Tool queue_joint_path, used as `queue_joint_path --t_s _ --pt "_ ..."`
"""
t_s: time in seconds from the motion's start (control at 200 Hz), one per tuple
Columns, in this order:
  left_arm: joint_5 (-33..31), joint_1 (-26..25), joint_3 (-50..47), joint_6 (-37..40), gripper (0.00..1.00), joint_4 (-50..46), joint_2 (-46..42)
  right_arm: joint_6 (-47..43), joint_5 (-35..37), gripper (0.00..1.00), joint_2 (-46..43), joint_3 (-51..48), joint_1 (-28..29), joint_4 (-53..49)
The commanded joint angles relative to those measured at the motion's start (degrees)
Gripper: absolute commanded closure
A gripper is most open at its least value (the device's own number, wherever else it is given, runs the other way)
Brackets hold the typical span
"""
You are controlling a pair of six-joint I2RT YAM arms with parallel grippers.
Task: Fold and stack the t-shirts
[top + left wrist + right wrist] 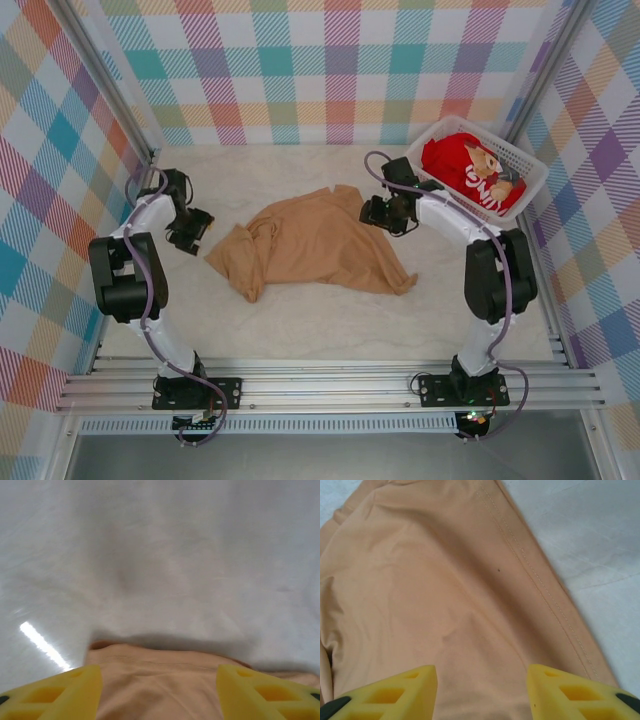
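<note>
Flattening looks like the step in hand. The tan t-shirt [320, 245] lies crumpled in the middle of the table [300, 330], print not showing. Its left side is bunched into a thick fold and its near right corner drawn to a point. The red t-shirt [470, 170] sits heaped in the white basket [535, 170] at the far right corner.

Left claw [190, 235]: just beside the left bunch. In the wrist view the fingers stand well apart, the cloth edge lies between and below them, and nothing is pinched.

Right claw [385, 213]: over the shirt's far right edge. The fingers are apart above smooth cloth, a stitched hem runs past on the right, and it holds nothing.

Notes for a clean spread:
- Each claw should take a single layer at an outer edge. For the right claw the hem is the better target, not the mid-panel.
- The left claw should avoid biting the whole bunch, or the fold will travel with it.
- Lift only a little, then draw the two sides apart together so the cloth tensions evenly.
- Risk: pulling on one side alone would probably drag the shirt across the table.
</note>
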Motion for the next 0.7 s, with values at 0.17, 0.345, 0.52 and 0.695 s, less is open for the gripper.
queue_joint_path --t_s 0.17,0.345,0.52,0.695 --pt "-0.54 -1.95 -2.9 -5.6 0.36 -3.96 2.27 -3.54 4.02 0.47 13.26 15.85 0.08 -3.4" --pt "0.85 -3.4 -7.12 -8.04 0.53 3.6 2.66 -6.04 4.48 0.45 22.26 23.7 0.08 -0.23" --pt "1.61 -4.15 -6.15 -8.17 0.92 5.79 4.18 -7.54 4.02 0.41 28.48 28.35 0.08 6.11" --pt "-1.08 -4.62 -6.4 -7.99 1.0 5.02 -0.58 -8.33 5.63 0.41 35.29 36.67 0.36 4.45"
